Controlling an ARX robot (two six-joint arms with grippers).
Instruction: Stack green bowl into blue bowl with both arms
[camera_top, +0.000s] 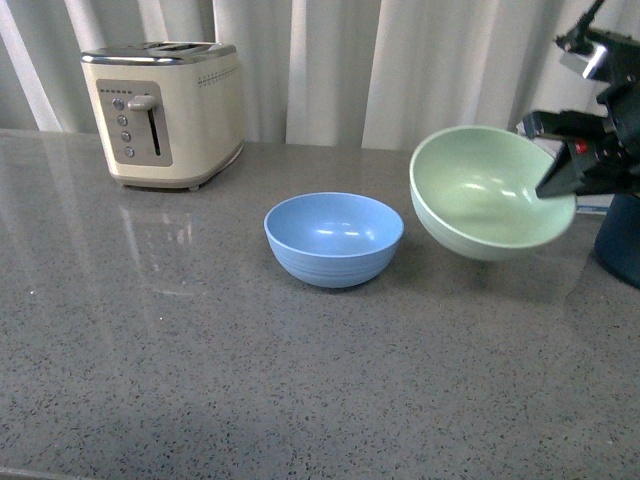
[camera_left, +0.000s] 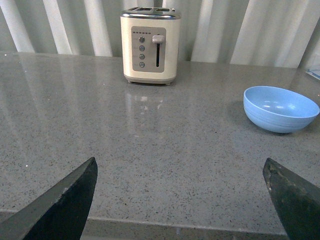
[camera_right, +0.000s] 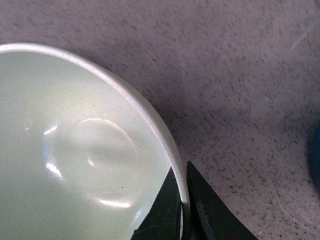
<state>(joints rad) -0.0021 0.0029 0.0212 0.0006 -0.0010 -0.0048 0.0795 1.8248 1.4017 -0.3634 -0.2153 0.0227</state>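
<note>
My right claw (camera_top: 558, 185) is pinching the green bowl (camera_top: 478, 192) by its rim (tilted, lifted off the counter (camera_top: 200, 380)), just beside the blue bowl (camera_top: 333, 238). My left claw (camera_left: 179, 162) has its 2 fingers spread wide.

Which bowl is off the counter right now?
The green bowl, held tilted in the air by its rim in the right tool; the blue bowl sits upright on the counter, untouched.

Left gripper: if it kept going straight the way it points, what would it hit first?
Likely the toaster, straight ahead across bare counter, unless the open left gripper tilts down enough to touch the counter sooner; depth is unclear. The blue bowl sits off to one side.
</note>
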